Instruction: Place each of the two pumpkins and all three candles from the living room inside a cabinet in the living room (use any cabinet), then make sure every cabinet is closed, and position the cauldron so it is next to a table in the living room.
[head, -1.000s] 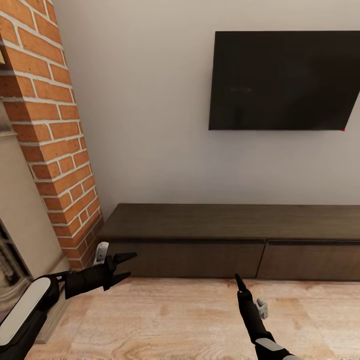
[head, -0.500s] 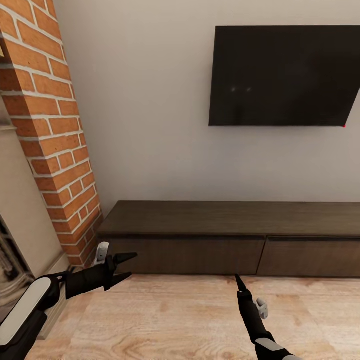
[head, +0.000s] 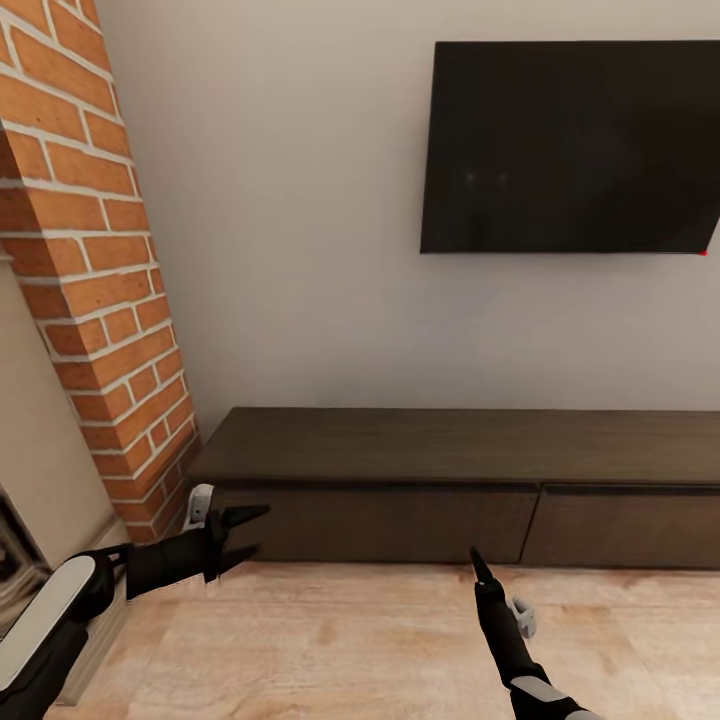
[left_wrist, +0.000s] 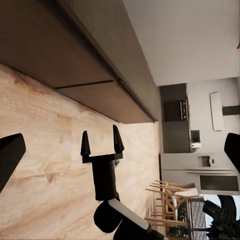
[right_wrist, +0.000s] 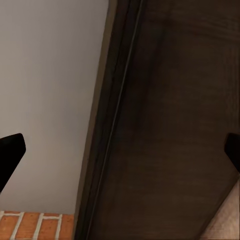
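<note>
The long dark-brown cabinet (head: 450, 445) stands against the wall ahead, its drawer fronts flush and shut. My left gripper (head: 243, 532) hovers open above the floor, just short of the cabinet's left end, with nothing between its fingers. My right gripper (head: 478, 566) points at the cabinet's middle, a short way in front of it. It appears edge-on in the head view, while the left wrist view shows the right gripper (left_wrist: 101, 144) open and empty. The right wrist view looks closely at the cabinet (right_wrist: 175, 125) front and top edge. The pumpkins, candles, cauldron and table are out of view.
A red brick chimney (head: 100, 300) and a pale stone fireplace surround (head: 30, 450) stand at the left, close to my left arm. A black TV (head: 570, 150) hangs on the wall above the cabinet. Light wooden floor (head: 350, 640) lies under both arms.
The whole picture has shifted a little: the TV sits higher and the brick column further left, so the camera moved. Both arms keep the same pose and both grippers stay open.
</note>
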